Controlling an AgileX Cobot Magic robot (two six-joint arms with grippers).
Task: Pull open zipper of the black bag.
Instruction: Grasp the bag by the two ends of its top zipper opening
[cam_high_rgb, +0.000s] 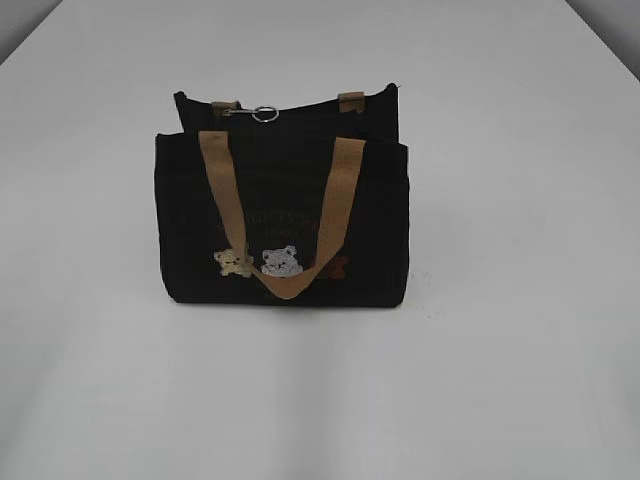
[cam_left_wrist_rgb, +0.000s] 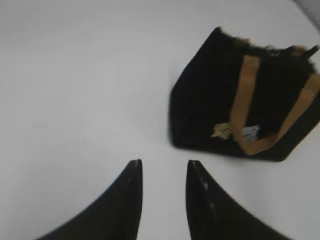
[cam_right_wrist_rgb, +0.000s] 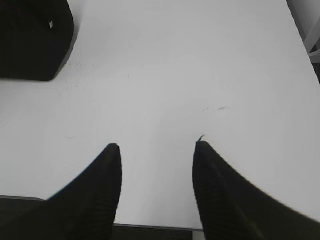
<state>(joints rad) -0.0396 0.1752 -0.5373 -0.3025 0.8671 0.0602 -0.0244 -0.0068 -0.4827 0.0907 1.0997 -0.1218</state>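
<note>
We start at the zipper (cam_high_rgb: 300, 108) — a thin dark line along the top of the black bag (cam_high_rgb: 282, 215), its silver ring pull (cam_high_rgb: 264, 113) lying toward the left end of that top edge. We judge the zip not yet drawn. The bag stands upright on the white table (cam_high_rgb: 520, 330), bear-embroidered front toward the exterior camera, one tan handle (cam_high_rgb: 283, 215) drooping down the front face; standing this way leaves the pull exposed from above.

Neither arm shows in the exterior view. In its wrist view, the left gripper (cam_left_wrist_rgb: 163, 167) hovers over bare table near the bag's front-left corner, jaws apart, nothing between them. The right gripper (cam_right_wrist_rgb: 156, 147) hangs well off to the bag's other side — jaws wider apart, empty, only a dark corner of the bag showing at frame edge.
</note>
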